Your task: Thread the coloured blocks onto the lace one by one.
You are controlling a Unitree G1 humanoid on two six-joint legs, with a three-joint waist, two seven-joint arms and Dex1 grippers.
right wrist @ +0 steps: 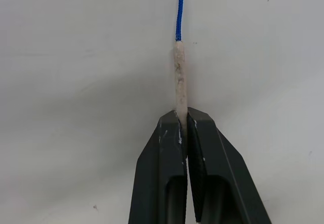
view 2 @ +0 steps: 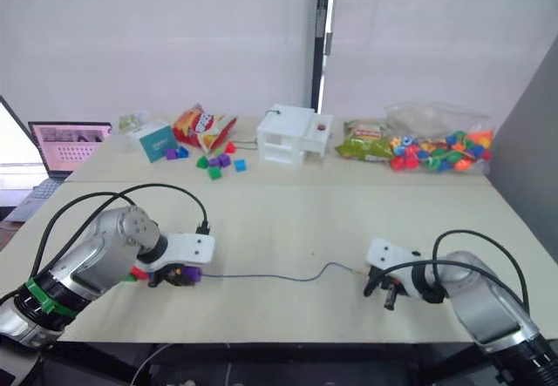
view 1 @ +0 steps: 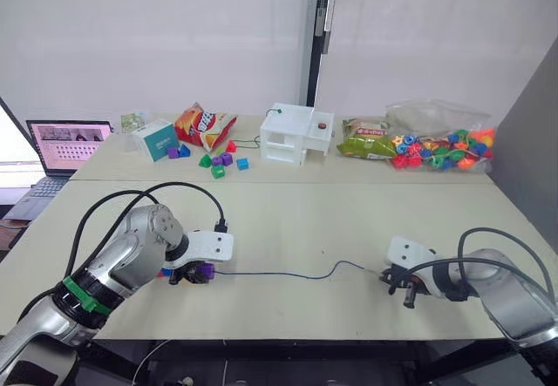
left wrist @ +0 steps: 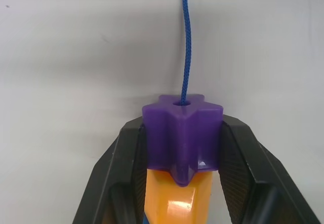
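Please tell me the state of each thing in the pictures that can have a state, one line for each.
lace: lying slack on the table, passing through the purple block.
purple block: threaded, clamped in the left gripper.
yellow block: behind the purple one, between the same fingers.
lace tip: pinched by the right gripper.
laptop: open, screen lit.

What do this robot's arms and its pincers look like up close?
Both arms are silver metal with black joints and looping black cables. The left arm wears a green band. A white block tops each wrist. The left gripper and right gripper have two black tapered fingers.
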